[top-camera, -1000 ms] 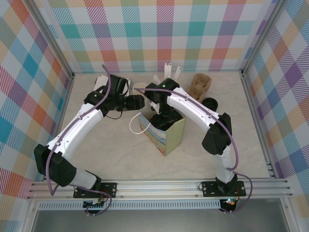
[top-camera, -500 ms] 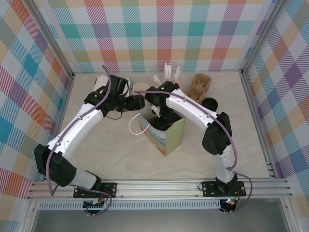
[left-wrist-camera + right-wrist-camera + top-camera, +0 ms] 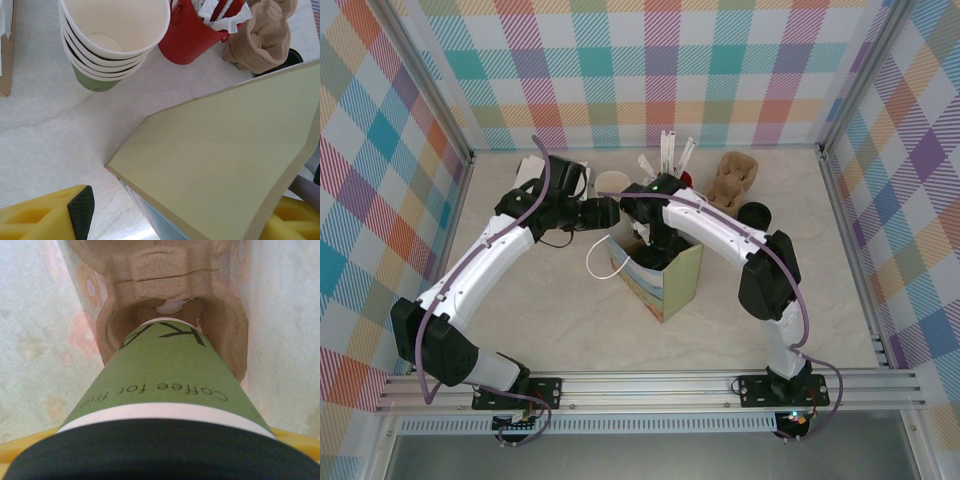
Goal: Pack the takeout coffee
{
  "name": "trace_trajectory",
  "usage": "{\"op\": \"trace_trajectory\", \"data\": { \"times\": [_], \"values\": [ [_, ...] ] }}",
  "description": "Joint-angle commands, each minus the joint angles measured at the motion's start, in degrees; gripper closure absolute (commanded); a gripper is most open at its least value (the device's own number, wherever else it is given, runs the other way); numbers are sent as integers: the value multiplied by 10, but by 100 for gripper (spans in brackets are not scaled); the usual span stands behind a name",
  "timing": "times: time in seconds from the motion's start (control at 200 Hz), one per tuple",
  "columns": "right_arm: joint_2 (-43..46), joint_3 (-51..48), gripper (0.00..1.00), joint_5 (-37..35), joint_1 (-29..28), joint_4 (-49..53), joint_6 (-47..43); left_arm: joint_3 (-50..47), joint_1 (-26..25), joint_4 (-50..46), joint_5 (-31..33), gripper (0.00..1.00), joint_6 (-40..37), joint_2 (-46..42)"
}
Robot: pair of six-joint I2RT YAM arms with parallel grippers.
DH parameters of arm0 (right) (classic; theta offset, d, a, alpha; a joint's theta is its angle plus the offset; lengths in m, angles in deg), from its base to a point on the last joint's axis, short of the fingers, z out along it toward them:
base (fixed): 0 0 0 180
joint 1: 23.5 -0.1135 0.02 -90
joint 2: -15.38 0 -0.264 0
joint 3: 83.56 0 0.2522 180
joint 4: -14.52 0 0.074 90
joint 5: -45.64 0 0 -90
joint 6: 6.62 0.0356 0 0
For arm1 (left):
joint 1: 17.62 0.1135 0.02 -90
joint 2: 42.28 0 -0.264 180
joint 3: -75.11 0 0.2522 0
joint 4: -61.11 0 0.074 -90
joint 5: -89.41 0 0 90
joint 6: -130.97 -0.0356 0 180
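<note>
— Which way does the takeout coffee [image 3: 160, 385] point?
— Long axis straight down inside the paper bag [image 3: 680, 285], base at a carrier well [image 3: 115, 325], black lid uppermost and cropped.
— Tools?
— The left tool [image 3: 170, 220] is spread. On the right tool [image 3: 653, 243], yellow slivers flank the lid, so I can't tell its grip.

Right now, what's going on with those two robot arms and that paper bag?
The right gripper reaches down into the pale green paper bag, holding a small olive-green paper cup with a black plastic lid. The cup's base is at a round well of a brown moulded-pulp cup carrier that sits inside the bag. The left gripper hovers at the bag's rim with its jaws apart, gripping nothing that I can see.
</note>
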Motion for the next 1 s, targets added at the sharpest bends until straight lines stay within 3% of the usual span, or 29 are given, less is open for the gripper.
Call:
{"op": "trace_trajectory", "data": {
  "times": [0.0,0.995],
  "values": [
    [23,-12,16,-6,4,-4,-4,-9,-1,-1,3,29,5,-9],
    [31,-79,16,-2,4,-63,-8,-9,-2,3,-2,29,8,-8]
  ]
}}
